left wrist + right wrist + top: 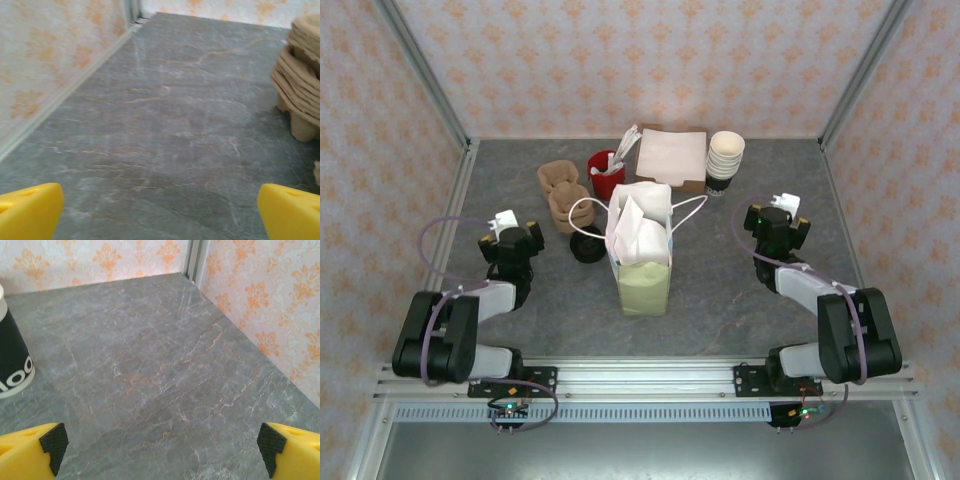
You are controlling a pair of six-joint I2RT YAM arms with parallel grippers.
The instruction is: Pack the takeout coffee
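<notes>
The white paper bag (642, 250) stands open at the table's middle, with white paper sticking out of its top and its handles splayed to both sides. The olive-green takeout coffee cup is hidden or out of view. My left gripper (514, 238) hovers above the table left of the bag, open, its yellow fingers (30, 210) wide apart over bare tabletop. My right gripper (776, 224) sits to the right of the bag, also open, with nothing between its black-padded fingers (50, 442).
A loose black lid (587, 247) lies just left of the bag. Brown pulp carriers (560, 195) (300, 80), a red cup (607, 172), a napkin box (672, 155) and a stack of cream cups (725, 158) on a black base (12, 360) line the back.
</notes>
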